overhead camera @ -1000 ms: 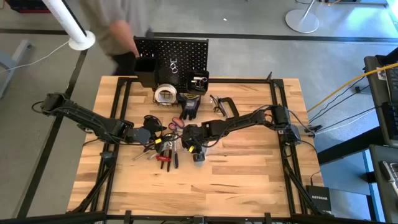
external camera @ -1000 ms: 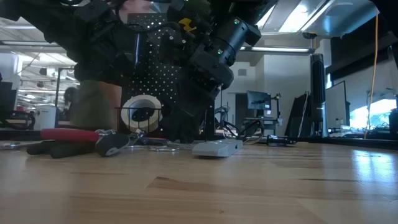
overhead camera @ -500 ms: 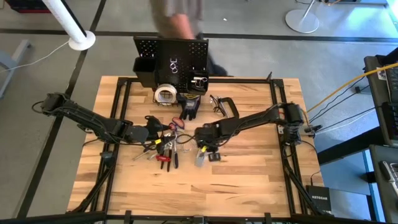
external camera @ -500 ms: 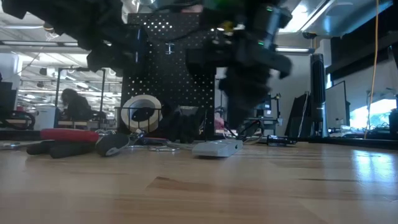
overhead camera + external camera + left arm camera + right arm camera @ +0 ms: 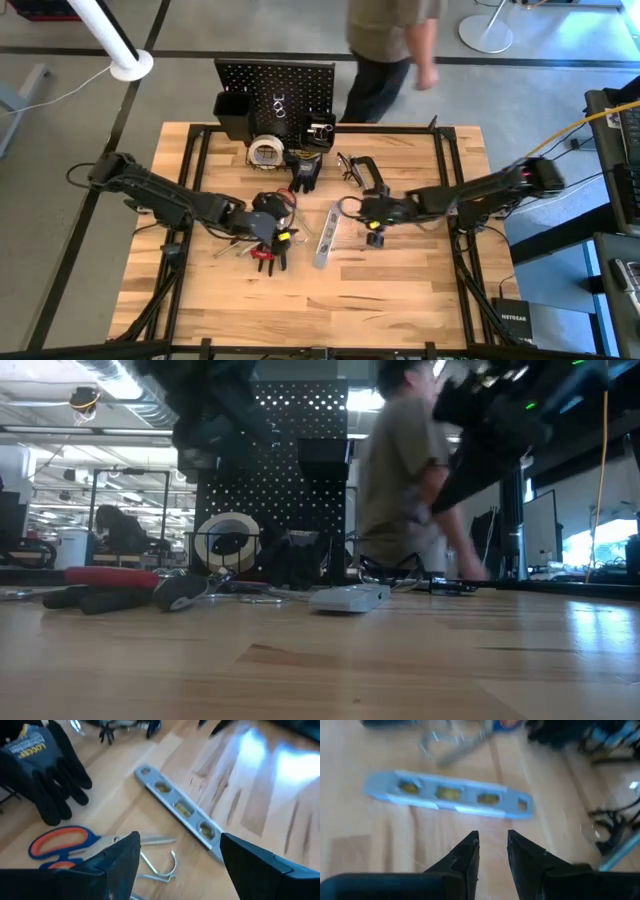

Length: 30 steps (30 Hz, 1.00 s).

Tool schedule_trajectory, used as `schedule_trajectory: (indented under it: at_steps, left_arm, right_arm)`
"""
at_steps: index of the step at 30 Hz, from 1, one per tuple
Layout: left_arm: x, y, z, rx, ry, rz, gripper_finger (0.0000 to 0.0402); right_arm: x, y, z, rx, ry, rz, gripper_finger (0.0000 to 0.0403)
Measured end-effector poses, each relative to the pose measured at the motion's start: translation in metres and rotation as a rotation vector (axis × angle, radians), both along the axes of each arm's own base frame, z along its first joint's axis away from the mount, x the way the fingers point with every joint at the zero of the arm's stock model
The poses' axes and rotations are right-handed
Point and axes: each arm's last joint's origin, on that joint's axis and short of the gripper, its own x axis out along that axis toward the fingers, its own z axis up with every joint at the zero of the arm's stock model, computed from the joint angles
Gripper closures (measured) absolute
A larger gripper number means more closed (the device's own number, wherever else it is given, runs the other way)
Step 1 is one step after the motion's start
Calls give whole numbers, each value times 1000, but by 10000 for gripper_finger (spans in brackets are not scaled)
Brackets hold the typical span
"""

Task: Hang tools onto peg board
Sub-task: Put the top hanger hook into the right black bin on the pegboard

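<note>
Left gripper [image 5: 275,232] sits over the tool pile at table centre-left, fingers [image 5: 120,857] spread wide, nothing between them. Its wrist view looks past them at orange-handled scissors [image 5: 60,840], a bent metal hook [image 5: 160,867], the black gloves [image 5: 45,775] and the level.

Right gripper [image 5: 372,225] is just right of the level, right of table centre, above the wood. Fingers [image 5: 465,855] stand nearly closed with a narrow gap, gripping nothing; the level lies on the table beyond the tips, not touched.

Silver level bar [image 5: 325,232] lies flat on the table [image 5: 400,290], between the two grippers, long axis running near-to-far with a slight tilt. In the low view it shows as a pale bar [image 5: 348,598] lying on the wood.

Red-handled pliers [image 5: 262,254] lie in the pile near the left gripper; in the low view the red handles [image 5: 110,576] are at far left on the table.

Peg board [image 5: 275,90] stands upright at the far edge, centre-left, with a black bin [image 5: 232,105] on its left part. Pale tape roll [image 5: 265,152] sits at its foot; gloves [image 5: 305,172] just right of the roll, C-clamp [image 5: 365,170] further right.

A person [image 5: 385,45] stands beyond the far edge, right of the board.
</note>
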Motion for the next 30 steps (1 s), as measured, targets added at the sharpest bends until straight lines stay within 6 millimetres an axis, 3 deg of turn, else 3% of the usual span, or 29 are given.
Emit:
schedule_trajectory:
  at_steps: [4, 8, 15, 21, 30]
  left_arm:
    - [20, 1, 2, -28, 92, 38, 141]
    - [37, 5, -6, -113, 165, 101, 141]
    - [59, 10, -36, -235, 345, 158, 141]
    - [66, 18, -65, -244, 456, 216, 141]
    - [71, 24, -75, -242, 465, 232, 141]
  right_arm:
    - [-17, 10, 1, 11, -131, 30, 302]
    - [-22, 18, 1, 18, -195, 58, 302]
    - [-20, 21, -5, -5, -171, 58, 302]
    - [-19, 21, -8, -15, -158, 53, 302]
    - [-19, 21, -8, -15, -159, 52, 302]
